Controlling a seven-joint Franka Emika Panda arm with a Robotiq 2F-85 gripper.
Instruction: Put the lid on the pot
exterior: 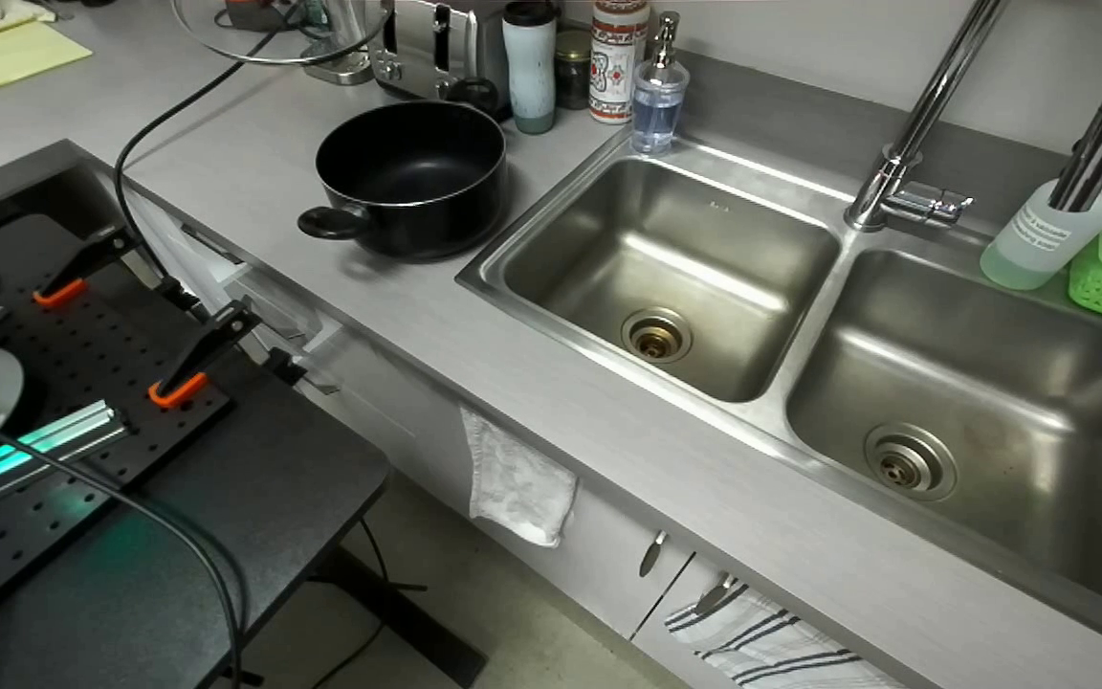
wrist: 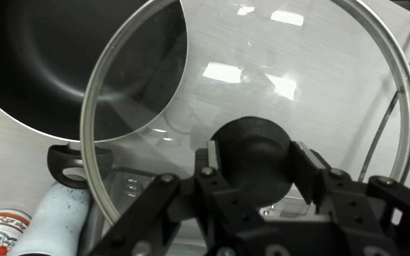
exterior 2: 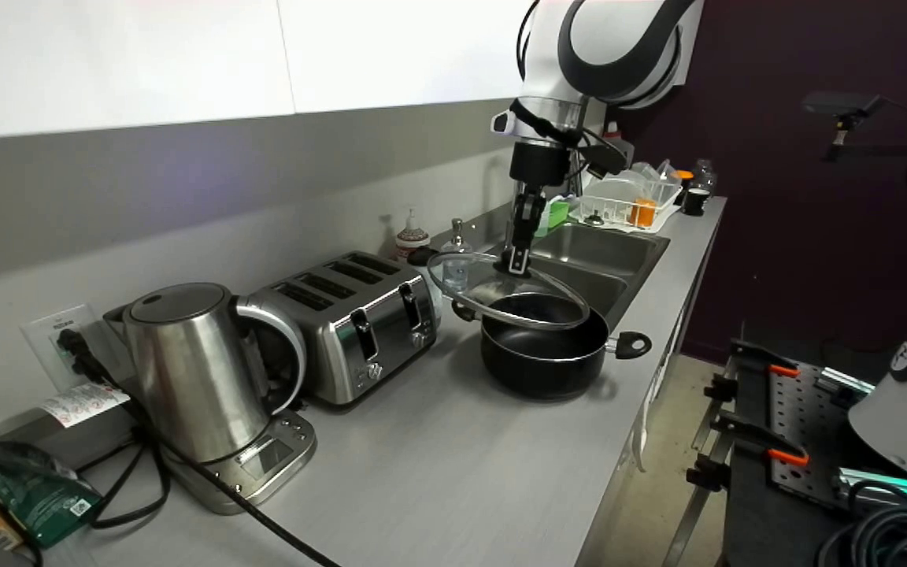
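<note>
The pot stood uncovered on the counter beside the sink, its black inside in sight. The gripper had its jaws closed on the knob of the lid, which hung in the air, apart from the pot. The dispenser held blue liquid — the rack, seen only in an exterior view, held dishes. In an exterior view just the lid's edge showed — the wrist view caught most of it.

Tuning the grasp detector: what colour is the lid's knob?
The lid's knob is black; it shows best in the wrist view.
</note>
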